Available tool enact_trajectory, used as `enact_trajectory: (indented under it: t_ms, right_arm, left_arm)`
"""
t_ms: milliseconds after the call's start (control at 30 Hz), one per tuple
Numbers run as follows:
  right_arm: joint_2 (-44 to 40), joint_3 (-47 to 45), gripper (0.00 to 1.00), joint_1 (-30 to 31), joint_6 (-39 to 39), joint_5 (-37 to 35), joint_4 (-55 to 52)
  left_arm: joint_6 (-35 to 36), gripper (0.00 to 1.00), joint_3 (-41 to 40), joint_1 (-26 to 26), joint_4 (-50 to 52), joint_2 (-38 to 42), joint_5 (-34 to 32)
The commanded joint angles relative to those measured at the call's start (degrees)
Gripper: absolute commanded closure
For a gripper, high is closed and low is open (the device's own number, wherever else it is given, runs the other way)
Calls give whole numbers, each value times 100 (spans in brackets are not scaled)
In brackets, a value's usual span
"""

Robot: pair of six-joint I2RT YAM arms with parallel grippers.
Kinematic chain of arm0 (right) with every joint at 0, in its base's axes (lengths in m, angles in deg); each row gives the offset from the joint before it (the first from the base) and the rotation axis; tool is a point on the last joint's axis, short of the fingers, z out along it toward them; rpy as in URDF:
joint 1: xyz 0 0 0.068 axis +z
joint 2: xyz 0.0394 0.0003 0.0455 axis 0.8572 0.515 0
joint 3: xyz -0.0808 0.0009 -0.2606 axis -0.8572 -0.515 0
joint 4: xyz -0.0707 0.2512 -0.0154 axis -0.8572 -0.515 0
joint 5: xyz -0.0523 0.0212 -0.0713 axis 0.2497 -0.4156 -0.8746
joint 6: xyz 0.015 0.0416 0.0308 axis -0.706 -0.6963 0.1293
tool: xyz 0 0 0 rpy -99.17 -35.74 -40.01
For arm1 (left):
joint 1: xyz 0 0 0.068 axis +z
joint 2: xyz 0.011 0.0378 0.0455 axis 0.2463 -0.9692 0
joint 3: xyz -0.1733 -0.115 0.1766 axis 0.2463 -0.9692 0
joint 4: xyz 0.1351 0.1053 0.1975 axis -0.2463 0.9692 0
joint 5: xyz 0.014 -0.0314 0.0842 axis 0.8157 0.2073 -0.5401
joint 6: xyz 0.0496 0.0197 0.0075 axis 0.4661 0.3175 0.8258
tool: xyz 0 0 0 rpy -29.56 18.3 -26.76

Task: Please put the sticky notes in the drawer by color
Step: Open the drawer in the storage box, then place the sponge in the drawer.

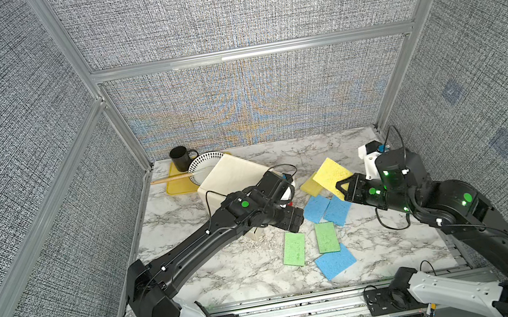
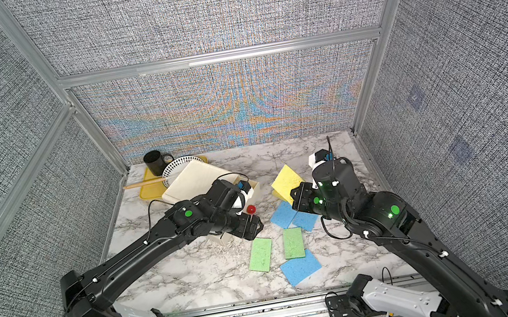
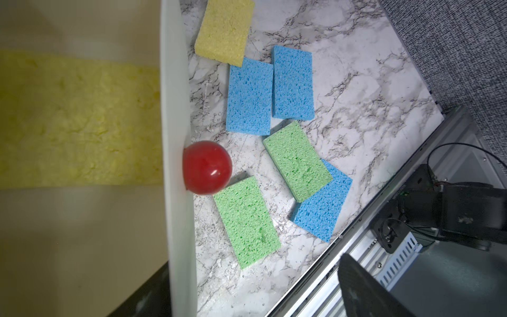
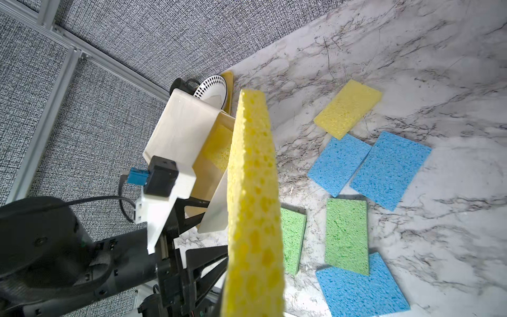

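The cream drawer cabinet [image 1: 231, 177] stands at the back left with one drawer pulled out; a yellow sticky note [image 3: 76, 118] lies inside it. My left gripper [image 3: 252, 296] is open and straddles that drawer's front panel near its red knob [image 3: 207, 167], touching neither. My right gripper [image 1: 342, 186] is shut on a yellow sticky note [image 4: 252, 192], held edge-up in the air to the right of the drawer. On the table lie another yellow note [image 1: 309, 186], two blue notes [image 1: 316, 209] side by side, two green notes [image 1: 294, 249] and a third blue note [image 1: 335, 261] partly under a green one.
Behind the cabinet sit a black mug [image 1: 180, 158], a patterned plate [image 1: 207, 167], a glossy yellow tray [image 1: 175, 188] and a wooden stick [image 1: 172, 178]. Fabric walls close in three sides. An aluminium rail [image 1: 288, 310] runs along the front edge.
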Motion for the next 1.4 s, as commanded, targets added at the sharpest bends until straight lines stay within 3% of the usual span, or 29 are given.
enact_trajectory:
  t_ms: [0,233,367,467,667,900,1133,1367]
  right_arm:
    - [-26,59,100,4,63,-106,-121]
    - [1,112,100,-11,85,-97,-207]
    - [84,228,100,-13,123,-50,-243]
    - [265,445,100,-10,207,60,-332]
    - [1040,903,100,-13,380,839,-358]
    - [2214,1095,100,30,476,1937,47]
    - [3160,1348,100,101,677,2217,0]
    - [3690,1758,100,62,777,1883,-419]
  left_arm:
    - [-188,12,-101,-54,-352,130,443]
    - [-277,12,-106,-134,-468,92,502]
    - [-188,11,110,-135,-169,18,188]
    - [-102,11,357,-134,170,123,-467]
    - [-248,10,554,-125,470,967,-2506]
    - [59,10,197,-72,253,2188,-3698]
    - [275,10,-616,-2,-433,3147,-4006]
    - [196,10,-887,60,-423,3112,-3854]
